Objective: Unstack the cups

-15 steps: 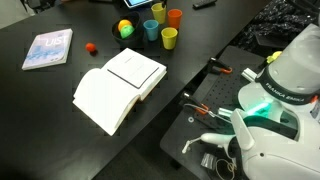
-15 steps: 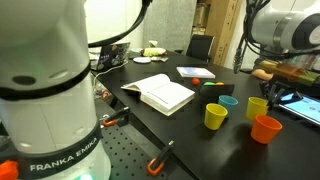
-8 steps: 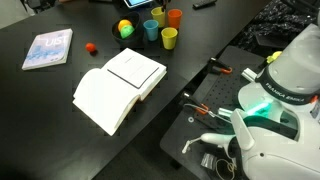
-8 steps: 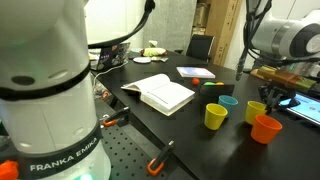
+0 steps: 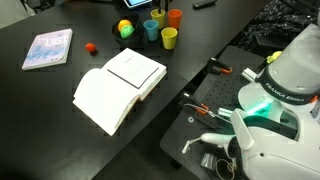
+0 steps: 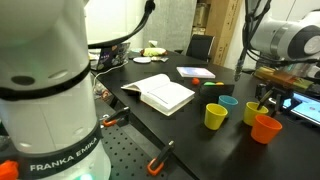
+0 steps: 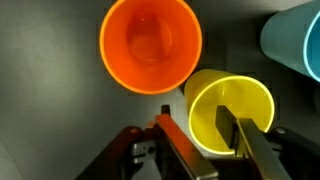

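Gripper open astride yellow-green cup rim, nr orange cup.

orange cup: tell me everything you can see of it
The orange cup is a small, plain, tapered cup, plastic by its look. It stands upright on the dark table, mouth up, empty, nested in nothing. A yellow cup sits close beside it; whether their rims touch cannot be told. The tool is open at that yellow cup and does not touch the orange one.
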Available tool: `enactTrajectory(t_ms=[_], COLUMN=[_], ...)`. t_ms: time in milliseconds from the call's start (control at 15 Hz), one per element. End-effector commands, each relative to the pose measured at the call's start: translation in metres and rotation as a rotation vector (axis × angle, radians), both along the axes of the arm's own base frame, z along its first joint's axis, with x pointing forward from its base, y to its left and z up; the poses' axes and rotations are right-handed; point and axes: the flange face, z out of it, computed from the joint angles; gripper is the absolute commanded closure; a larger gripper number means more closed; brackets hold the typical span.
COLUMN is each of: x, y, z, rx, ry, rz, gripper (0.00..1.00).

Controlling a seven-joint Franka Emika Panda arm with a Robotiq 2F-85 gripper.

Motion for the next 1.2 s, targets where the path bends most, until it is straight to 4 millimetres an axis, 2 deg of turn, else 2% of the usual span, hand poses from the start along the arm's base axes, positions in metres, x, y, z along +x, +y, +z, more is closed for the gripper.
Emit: enactTrajectory(t_ms=[0,133,200,400,667,867,1133], x=[0.01,0.013,0.014,0.009,-0.008,-0.025,-0.055], y=[0.001,0.001,0.0,-0.002,0.002,0.018,0.041], z=[0.014,0.026,0.033,0.056,0.092,0.117,0.133], rx=[0.002,-0.015,-0.03,-0.058,-0.075,-0.074,-0.065], ry=[-0.022,-0.034,-0.03,0.009,0.036,0.069,0.127], rz=[0.003,0.009,0.005,-0.009,0.02,0.055,0.107], gripper=[0.16,0.03,0.0,0.0,0.0,0.0,0.0])
